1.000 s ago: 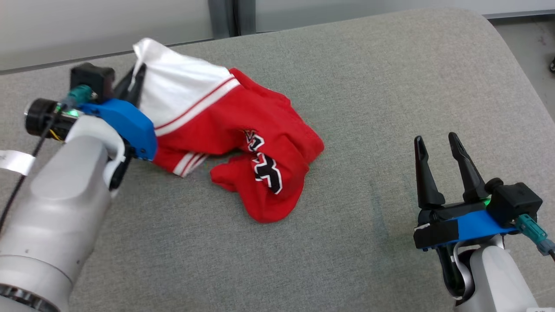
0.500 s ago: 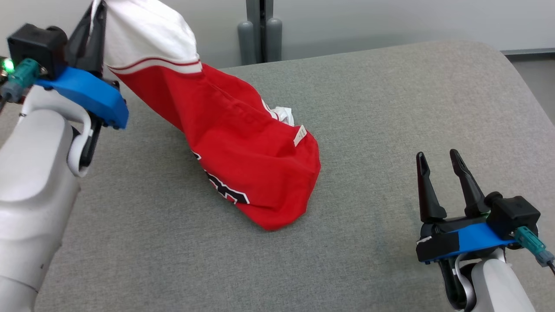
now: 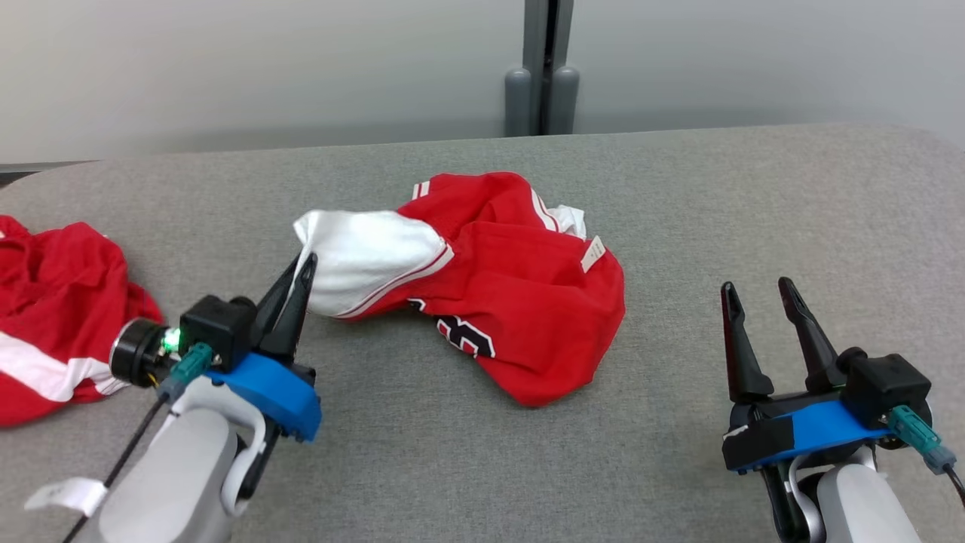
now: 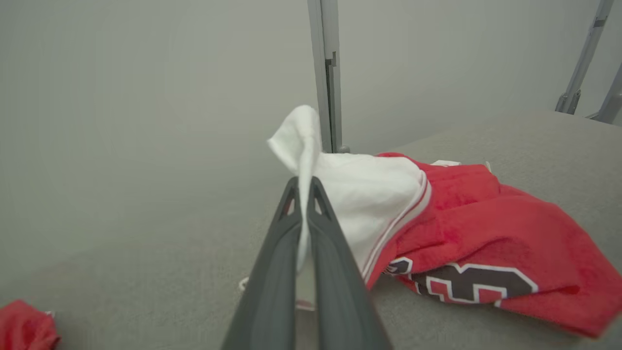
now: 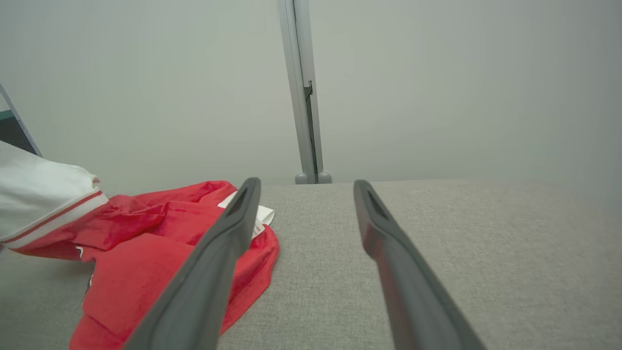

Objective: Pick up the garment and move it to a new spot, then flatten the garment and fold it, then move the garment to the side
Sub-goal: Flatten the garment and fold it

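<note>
Your left gripper pinches the white end of the garment; the right gripper gapes empty. Send it to the red side, then pull apart to flatten.

Background, as we see it
Grey fabric table, grey post against the wall behind; spare red-and-white cloth bunched on the table's left end.

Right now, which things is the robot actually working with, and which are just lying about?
In the job: jersey, its white sleeve pinched in the shut left gripper; open right gripper, apart from it; table under it.
Lying about: other red garment at the table's left edge; post behind.
</note>
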